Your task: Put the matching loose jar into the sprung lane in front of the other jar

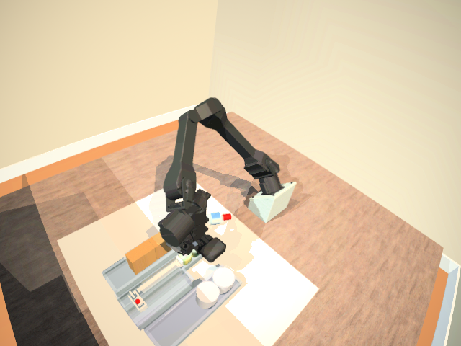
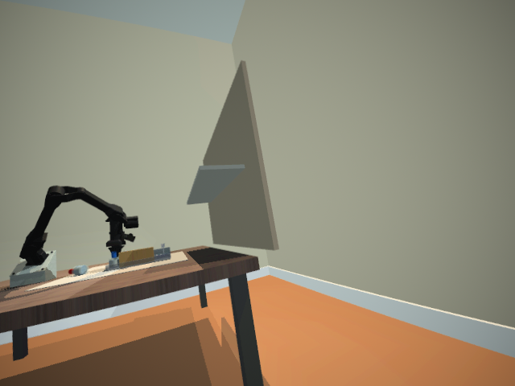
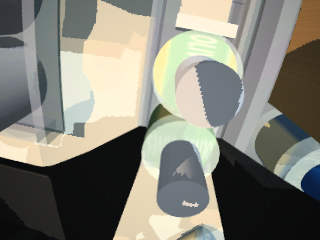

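Observation:
My gripper (image 1: pixel 188 254) (image 2: pixel 113 252) (image 3: pixel 179 139) is shut on a pale green glass jar (image 1: pixel 184 259) (image 3: pixel 179 172) with a dark lid. It holds the jar upright at the front end of the middle lane (image 1: pixel 163 286) of the grey tray. In the wrist view a matching green jar (image 3: pixel 198 80) stands in the lane just beyond the held one, close to or touching it. A white plate (image 3: pixel 207 28) stands right behind that jar. A small white piece with a red dot (image 1: pixel 137 300) sits at the lane's far end.
An orange box (image 1: pixel 147 254) (image 2: pixel 136 256) lies along the left lane. Two white jars (image 1: pixel 223 279) (image 1: pixel 207 294) stand in the right lane. A blue-banded jar (image 3: pixel 294 154) is to the right of the gripper. A red-capped bottle (image 1: pixel 220 218) (image 2: pixel 78 270) lies on the mat near the arm's base.

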### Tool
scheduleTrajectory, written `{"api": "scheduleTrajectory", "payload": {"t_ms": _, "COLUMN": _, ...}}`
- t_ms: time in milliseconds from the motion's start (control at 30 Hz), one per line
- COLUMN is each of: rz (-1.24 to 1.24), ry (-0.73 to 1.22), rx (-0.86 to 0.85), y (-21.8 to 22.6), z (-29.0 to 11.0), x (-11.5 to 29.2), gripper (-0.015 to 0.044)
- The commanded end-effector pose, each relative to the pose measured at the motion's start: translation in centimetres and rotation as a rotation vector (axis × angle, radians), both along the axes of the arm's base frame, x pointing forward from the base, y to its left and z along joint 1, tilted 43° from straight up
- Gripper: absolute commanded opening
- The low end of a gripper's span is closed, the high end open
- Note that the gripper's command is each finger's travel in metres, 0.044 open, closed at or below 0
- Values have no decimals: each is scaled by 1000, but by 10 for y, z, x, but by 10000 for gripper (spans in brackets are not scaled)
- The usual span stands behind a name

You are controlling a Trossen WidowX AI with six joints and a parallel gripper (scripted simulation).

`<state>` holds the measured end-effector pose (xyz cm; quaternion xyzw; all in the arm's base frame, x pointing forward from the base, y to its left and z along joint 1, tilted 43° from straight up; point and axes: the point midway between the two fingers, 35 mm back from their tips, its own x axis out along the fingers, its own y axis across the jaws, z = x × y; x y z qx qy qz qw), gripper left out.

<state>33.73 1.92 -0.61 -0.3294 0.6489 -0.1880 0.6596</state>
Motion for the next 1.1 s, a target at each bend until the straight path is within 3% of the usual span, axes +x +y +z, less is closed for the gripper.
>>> {"api": "scheduleTrajectory", "payload": {"t_ms": 0, "rz": 5, "ry": -24, "rx": 0, "y": 0, "z": 0, "x": 5, "gripper": 0}}
{"api": "scheduleTrajectory", "payload": {"t_ms": 1067, "rz": 5, "ry": -24, "rx": 0, "y": -3, "z": -3, "x": 1, "gripper": 0}}
